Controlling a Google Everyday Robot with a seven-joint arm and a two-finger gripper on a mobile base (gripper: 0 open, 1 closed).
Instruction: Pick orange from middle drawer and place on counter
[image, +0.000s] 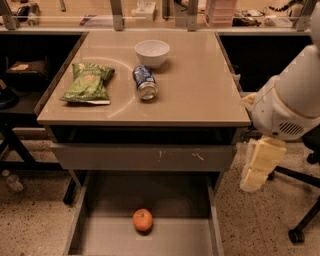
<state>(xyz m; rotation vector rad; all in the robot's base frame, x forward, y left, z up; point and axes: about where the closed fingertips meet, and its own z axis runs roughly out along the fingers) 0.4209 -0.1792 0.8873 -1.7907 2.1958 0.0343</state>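
Approach step, no grasp yet. Orange (143, 220) on middle drawer (175, 241) floor, near centre, drawer open below surface (200, 85). Claw (261, 165) off right beside surface edge, well apart from orange; open. Next: down-left to above orange.

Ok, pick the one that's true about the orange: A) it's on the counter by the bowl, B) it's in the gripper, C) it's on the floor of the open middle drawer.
C: the orange lies on the middle drawer floor; the gripper hangs off the right side of the counter, above its top, clear of the fruit.
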